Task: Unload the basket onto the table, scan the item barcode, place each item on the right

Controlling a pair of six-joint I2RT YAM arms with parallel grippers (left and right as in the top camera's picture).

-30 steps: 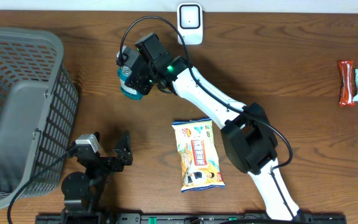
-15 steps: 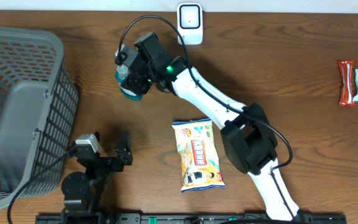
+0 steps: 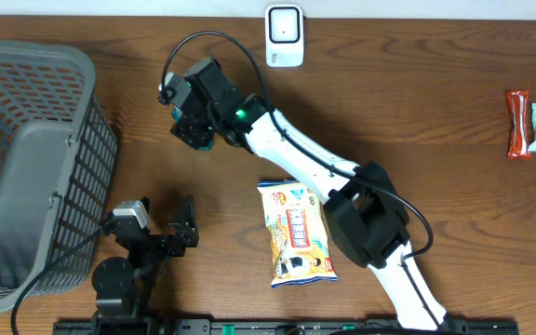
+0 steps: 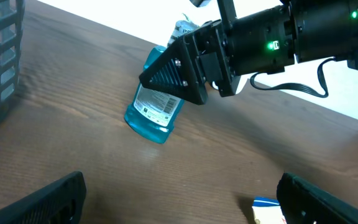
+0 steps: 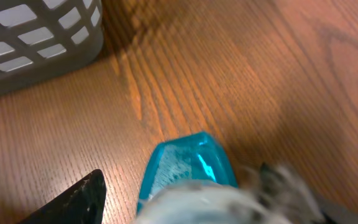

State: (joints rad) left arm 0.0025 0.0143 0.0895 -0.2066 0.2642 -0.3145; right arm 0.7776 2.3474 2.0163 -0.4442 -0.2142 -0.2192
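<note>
Straddling a translucent blue bottle (image 4: 154, 112) on grained wooden table (image 3: 417, 112), right tool (image 5: 182, 193) parted, not gripping, left tool (image 4: 182, 202) wide, empty.

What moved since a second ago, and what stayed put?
The right tool swung a little left, toward the basket, with the blue bottle under it, and its jaws spread wider. A gap now shows beside the bottle, so it seems to be letting go. The left tool, snack packet and scanner stayed put.
</note>
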